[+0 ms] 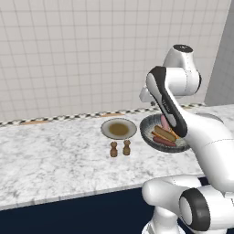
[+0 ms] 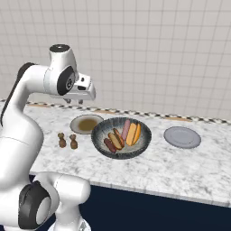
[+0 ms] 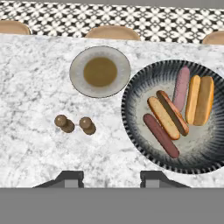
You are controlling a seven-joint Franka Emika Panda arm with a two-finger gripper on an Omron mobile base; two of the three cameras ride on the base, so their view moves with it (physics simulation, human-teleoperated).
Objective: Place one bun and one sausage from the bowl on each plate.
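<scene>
We see the bowl (image 3: 175,116) sitting on the marble counter (image 3: 35,144), dark and ribbed outside, pale and speckled inside, holding two buns and two sausages. In the hand view the split bun (image 3: 168,114) near the middle lies on a slant, its long axis running from upper left to lower right, and the dark red sausage (image 3: 161,135) lies just beside it on the lower left, on much the same slant. The orange bun (image 3: 200,99) and the pink sausage (image 3: 181,88) lie side by side toward the far rim, both nearly upright in that view. Just beside the bowl, toward the tiled wall (image 2: 158,49), sits the plate (image 3: 100,71) with its grey rim and tan-brown centre, bare of food; from the hand view we can tell that the two rims do not touch. Two small brown shakers (image 3: 75,124) stand upright on the counter in front of the plate, near each other and apart from the bowl. In the right base view a second, plain grey plate (image 2: 182,136) lies on the far side of the bowl. The gripper (image 2: 75,100) hangs well above the counter over the plate and shakers, its fingers (image 3: 70,178) parted with nothing between them. In the left base view the arm (image 1: 169,107) covers the bowl's right side.
</scene>
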